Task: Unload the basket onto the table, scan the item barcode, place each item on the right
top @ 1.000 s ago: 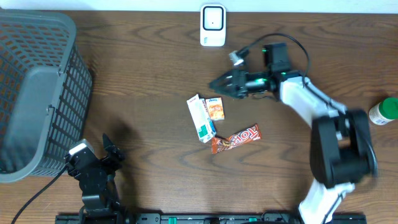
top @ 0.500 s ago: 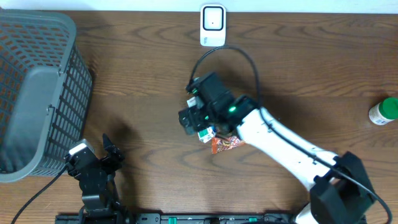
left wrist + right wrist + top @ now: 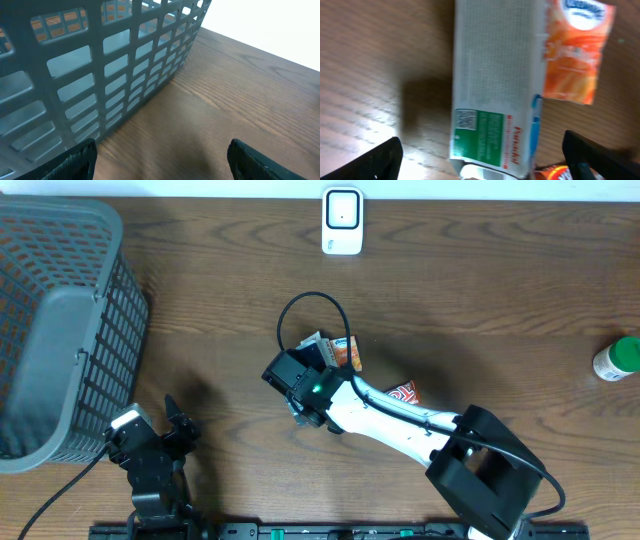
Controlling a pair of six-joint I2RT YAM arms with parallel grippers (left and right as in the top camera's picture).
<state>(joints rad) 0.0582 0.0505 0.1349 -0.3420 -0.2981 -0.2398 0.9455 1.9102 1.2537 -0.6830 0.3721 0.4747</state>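
A big grey basket (image 3: 60,330) stands at the left side of the desk (image 3: 500,280). I think it waits there for things that are done. In the lower left the left arm (image 3: 150,465) sits low and folded, out of the way. The left fingers (image 3: 75,162) are wide open, hold nothing, and point at the basket wall.

In the middle lie the white box (image 3: 495,85), an orange packet (image 3: 575,60) and a red candy bar (image 3: 405,392), close together and flat, so they are easy to reach. The right arm (image 3: 400,420) reaches from the lower right to the middle and bends down over the white box. The right fingers (image 3: 382,162) are wide open, one on each side of the box's lower end, not touching it. I think they are set like that to go down around the box and pinch it.

The white scanner (image 3: 342,220) stands at the top middle, well apart from the box, facing the desk. A green-capped bottle (image 3: 617,360) stands alone at the right edge.
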